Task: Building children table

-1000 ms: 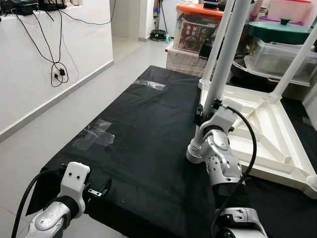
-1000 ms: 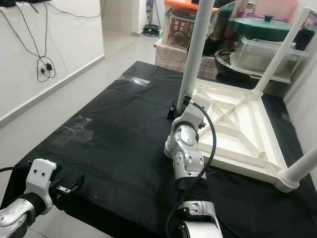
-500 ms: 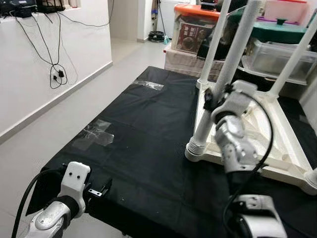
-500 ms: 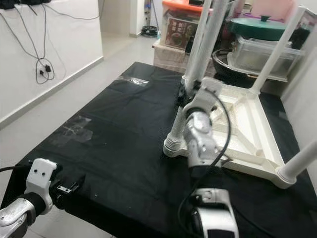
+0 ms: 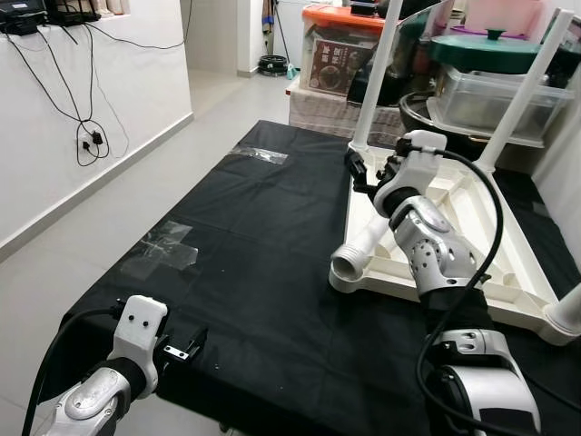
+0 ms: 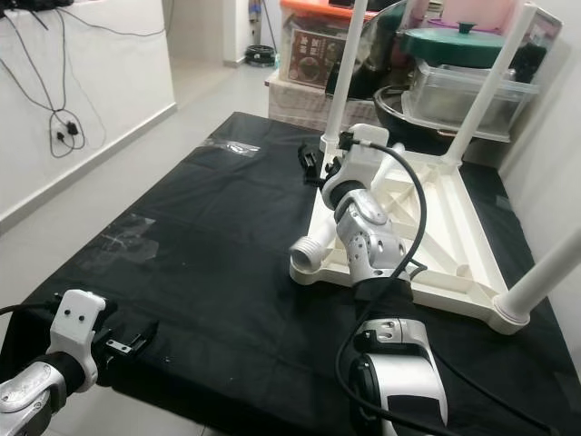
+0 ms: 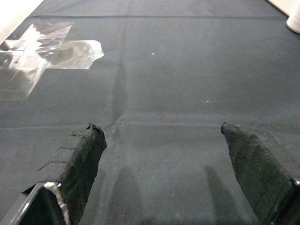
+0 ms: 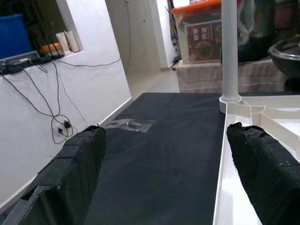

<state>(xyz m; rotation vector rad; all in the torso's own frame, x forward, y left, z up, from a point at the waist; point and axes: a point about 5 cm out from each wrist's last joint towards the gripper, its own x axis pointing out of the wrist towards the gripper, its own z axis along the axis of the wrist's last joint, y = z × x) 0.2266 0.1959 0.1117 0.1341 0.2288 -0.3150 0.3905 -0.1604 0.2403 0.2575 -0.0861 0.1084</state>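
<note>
Left eye view: a black cloth mat (image 5: 263,263) covers the work table, with clear tape patches (image 5: 163,250) near its left edge. On the mat's right half lies the upside-down white plastic children's table top (image 5: 472,227), its ribbed underside facing up. White round legs stand upright in its far left corner (image 5: 377,68), far right corner (image 5: 526,86) and near right corner (image 5: 567,313). A fourth white leg (image 5: 363,250) lies tipped over at the top's near left corner, its threaded open end pointing toward the mat's near edge. The right gripper (image 5: 372,173) hovers above the top's left edge, between the fallen leg and the far left leg, fingers (image 8: 77,164) spread wide, grasping nothing. The left gripper (image 5: 182,350) rests low at the mat's near left corner, fingers (image 7: 77,164) wide apart and empty.
</note>
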